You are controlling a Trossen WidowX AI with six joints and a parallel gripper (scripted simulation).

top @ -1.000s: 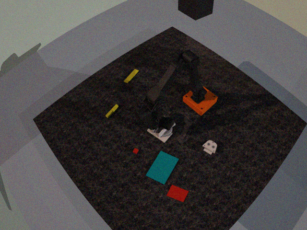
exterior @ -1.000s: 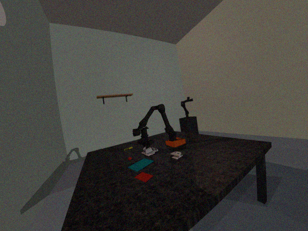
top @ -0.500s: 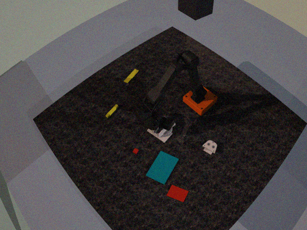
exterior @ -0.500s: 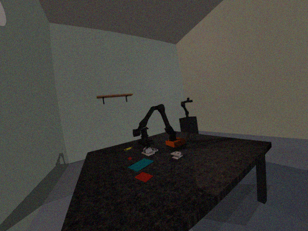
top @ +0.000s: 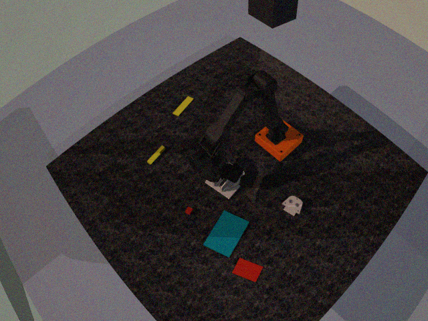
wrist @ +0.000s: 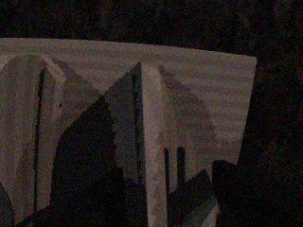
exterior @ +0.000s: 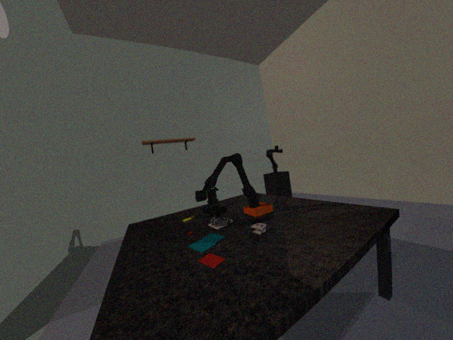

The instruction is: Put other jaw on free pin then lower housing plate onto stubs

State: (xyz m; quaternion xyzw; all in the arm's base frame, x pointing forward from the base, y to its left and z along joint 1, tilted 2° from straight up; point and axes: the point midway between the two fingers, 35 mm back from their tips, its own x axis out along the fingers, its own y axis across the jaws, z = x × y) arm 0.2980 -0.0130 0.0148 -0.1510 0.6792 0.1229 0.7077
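The pale base plate (top: pixel 223 194) (exterior: pixel 216 227) (wrist: pixel 232 76) lies on the table under my gripper (top: pixel 233 172) (exterior: pixel 219 215) (wrist: pixel 169 174), which points down. Two pale jaws stand over it in the wrist view: one jaw (wrist: pixel 152 95) in the middle, between my dark fingers, and the other jaw (wrist: pixel 24 95) at the left. My gripper is shut on the middle jaw. The pins and the tooth contact are hidden, so I cannot tell whether the teeth mesh. The pale housing plate (top: pixel 293 207) (exterior: pixel 259 225), with two round holes, lies apart, right of the base plate in the top and exterior views.
A teal sheet (top: pixel 226 233) (exterior: pixel 207 242) and a red sheet (top: pixel 247 269) (exterior: pixel 211 260) lie in front of the base plate. A small red block (top: pixel 188 210) (exterior: pixel 190 233) is left of them. Two yellow pieces (top: pixel 182 105) (top: pixel 156 154) lie farther left. My orange arm base (top: pixel 280 152) (exterior: pixel 257 210) is behind.
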